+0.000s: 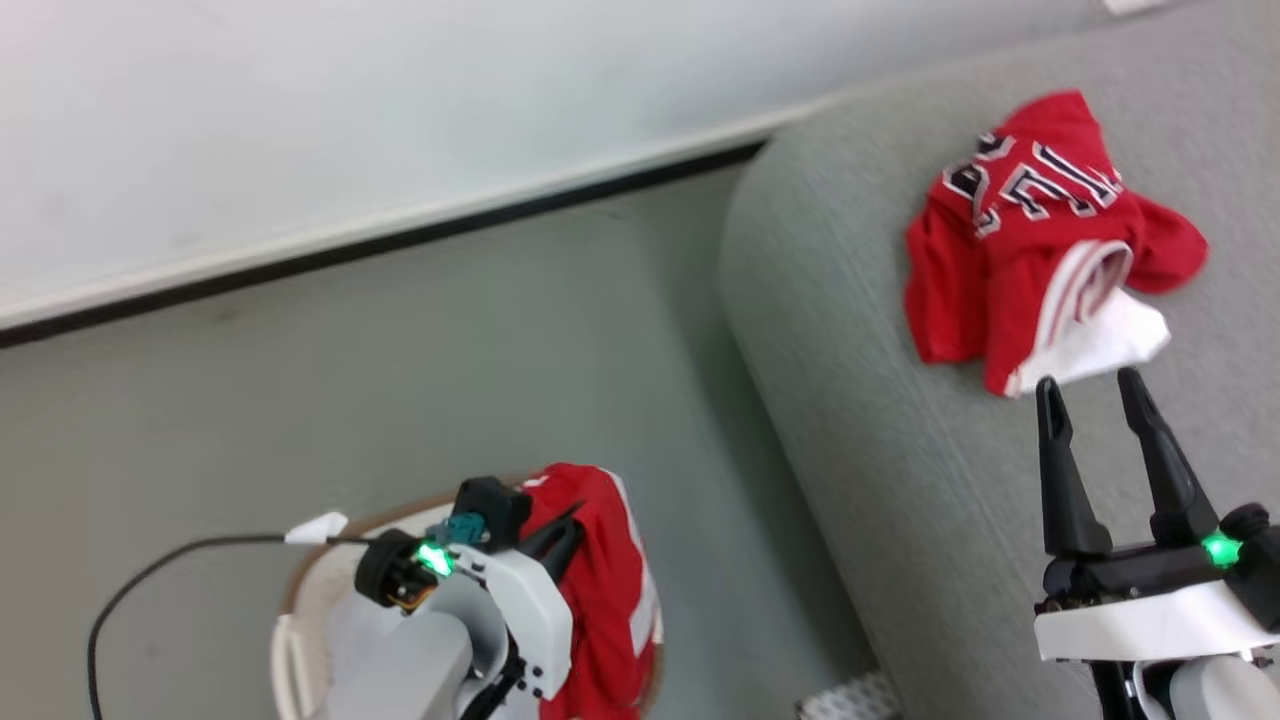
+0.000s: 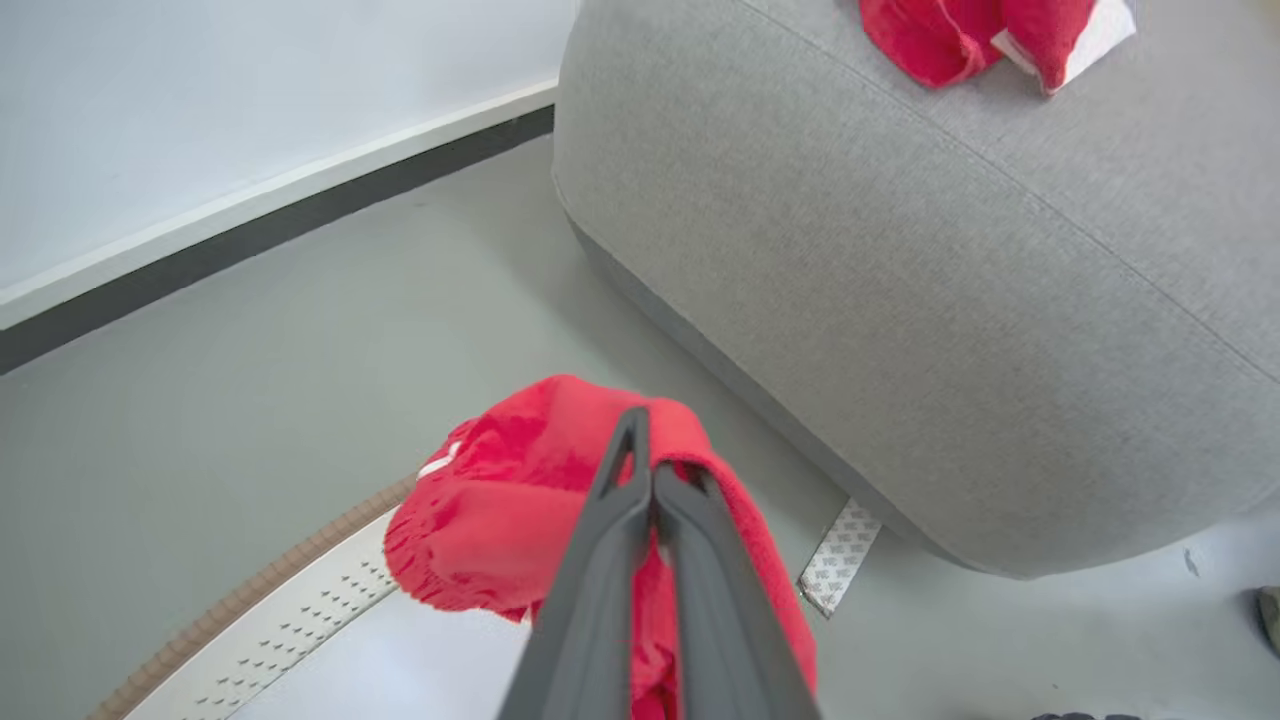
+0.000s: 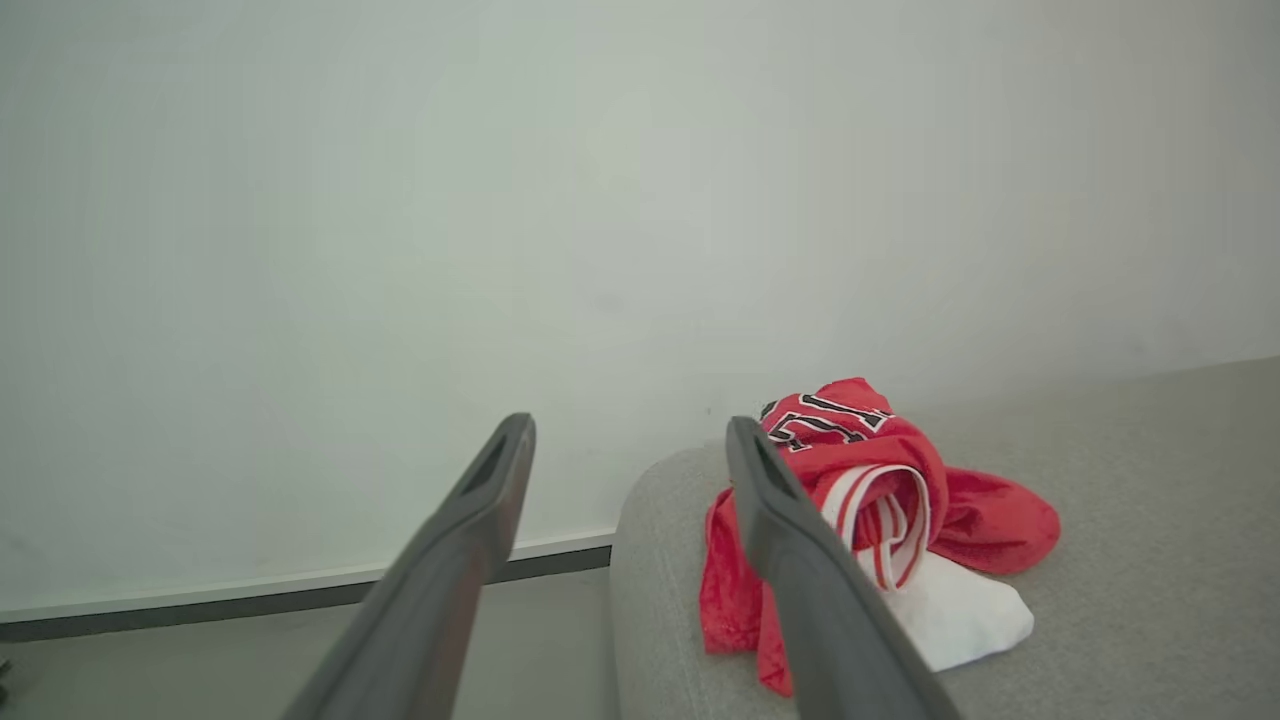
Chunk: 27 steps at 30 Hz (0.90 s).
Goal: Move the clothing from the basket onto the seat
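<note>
Grey floor [image 1: 400, 350] meets a white wall [image 1: 300, 100] at a dark skirting, with the seat [image 1: 900, 450] on the right. On the seat lies the jersey [image 1: 1010, 250], crumpled. Its long axis runs away from the robot, with the lettered end farthest and the white-trimmed fold nearest. Its black, white-outlined characters are too creased to read. The right gripper [image 1: 1087, 382] hovers just short of it, fingers spread wide. The left gripper [image 2: 645, 470] is pinched tight on the second red garment [image 2: 500, 500], which hangs lengthwise over the basket [image 2: 250, 590]. A printed strip [image 2: 840, 555] lies at the seat's foot, its marks illegible.
</note>
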Motion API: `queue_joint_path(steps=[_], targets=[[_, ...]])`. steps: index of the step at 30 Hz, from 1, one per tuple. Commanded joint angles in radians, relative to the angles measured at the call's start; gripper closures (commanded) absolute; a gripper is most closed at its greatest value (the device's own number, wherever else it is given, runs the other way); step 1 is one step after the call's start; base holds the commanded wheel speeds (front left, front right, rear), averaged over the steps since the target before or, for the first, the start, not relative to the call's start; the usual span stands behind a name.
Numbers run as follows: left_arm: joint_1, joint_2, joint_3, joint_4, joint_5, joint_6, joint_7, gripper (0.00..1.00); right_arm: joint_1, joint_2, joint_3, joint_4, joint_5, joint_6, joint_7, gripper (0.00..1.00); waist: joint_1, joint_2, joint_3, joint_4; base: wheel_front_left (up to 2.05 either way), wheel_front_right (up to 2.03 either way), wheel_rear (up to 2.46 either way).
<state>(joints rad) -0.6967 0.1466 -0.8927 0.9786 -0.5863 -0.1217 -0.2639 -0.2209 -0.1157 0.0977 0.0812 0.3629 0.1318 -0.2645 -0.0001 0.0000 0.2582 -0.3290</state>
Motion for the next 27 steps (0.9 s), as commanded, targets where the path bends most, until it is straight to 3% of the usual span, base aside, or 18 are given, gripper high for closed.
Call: queue_joint_path(steps=[1, 14, 27], targets=[[0.033, 0.004, 0.023, -0.035, 0.01, 0.008, 0.0, 1.0, 0.024, -0.011, 0.004, 0.01, 0.008, -0.002, 0.001, 0.0, 0.0001, 0.0, -0.11, 0.114, 0.0, 0.0, 0.0], [0.074, -0.015, 0.164, -0.28, 0.076, 0.006, -0.001, 1.0, 0.083, -0.025, 0.045, 0.054, 0.038, -0.002, 0.001, 0.0, 0.0001, 0.0, -0.233, 0.272, 0.0, 0.0, 0.0], [-0.015, 0.005, 0.227, -0.469, 0.076, 0.011, 0.014, 1.0, 0.093, -0.003, 0.112, 0.071, 0.056, -0.002, 0.001, 0.0, 0.0001, 0.0, -0.286, 0.345, 0.0, 0.0, 0.0]])
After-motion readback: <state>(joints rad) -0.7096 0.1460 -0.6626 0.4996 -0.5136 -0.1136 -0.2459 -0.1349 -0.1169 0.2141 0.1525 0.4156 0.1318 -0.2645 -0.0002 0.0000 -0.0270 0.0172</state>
